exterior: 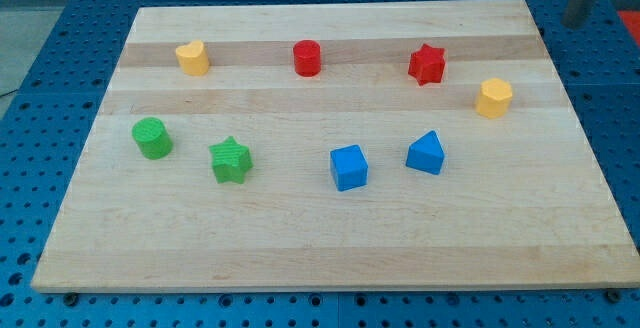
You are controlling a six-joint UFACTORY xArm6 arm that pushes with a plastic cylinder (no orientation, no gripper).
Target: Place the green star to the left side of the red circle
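Note:
The green star (231, 160) lies on the wooden board (330, 248), left of centre in the lower half. The red circle (307, 58) stands near the view's top, up and to the right of the star and well apart from it. My rod shows as a blurred grey bar in the view's top right corner. Its tip (575, 20) is just beyond the board's top right corner, far from both blocks and touching none.
A green circle (152, 138) stands just left of the star. A yellow heart (192, 58) lies left of the red circle. A red star (427, 64) and yellow hexagon (493, 98) are at the right. A blue cube (348, 167) and a blue pointed block (425, 154) are at the lower middle.

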